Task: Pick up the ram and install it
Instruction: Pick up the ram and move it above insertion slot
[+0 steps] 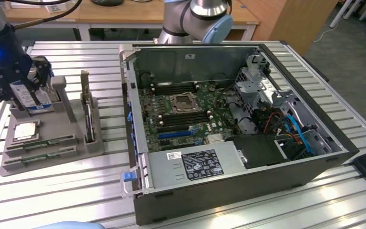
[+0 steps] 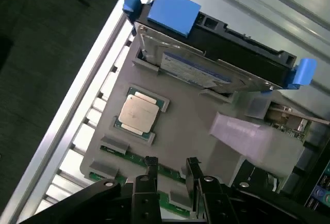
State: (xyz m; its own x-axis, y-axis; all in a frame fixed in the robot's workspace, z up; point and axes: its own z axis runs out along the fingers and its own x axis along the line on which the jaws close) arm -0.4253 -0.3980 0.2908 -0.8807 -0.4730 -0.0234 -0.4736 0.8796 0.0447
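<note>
A robotics lab: an aluminium-slat bench (image 1: 75, 191) carries an opened computer case (image 1: 266, 186), a parts fixture (image 1: 62, 125) at its nine o'clock, a robot arm (image 1: 199, 21) and wooden desks (image 1: 138, 14) at twelve.

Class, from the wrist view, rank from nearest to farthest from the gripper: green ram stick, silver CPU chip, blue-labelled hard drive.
1. Long green ram stick: in its grey tray slot, at the gripper's open jaws.
2. Square silver CPU chip: flat, mid-tray.
3. Blue-labelled silver hard drive: tray's far end.
</note>
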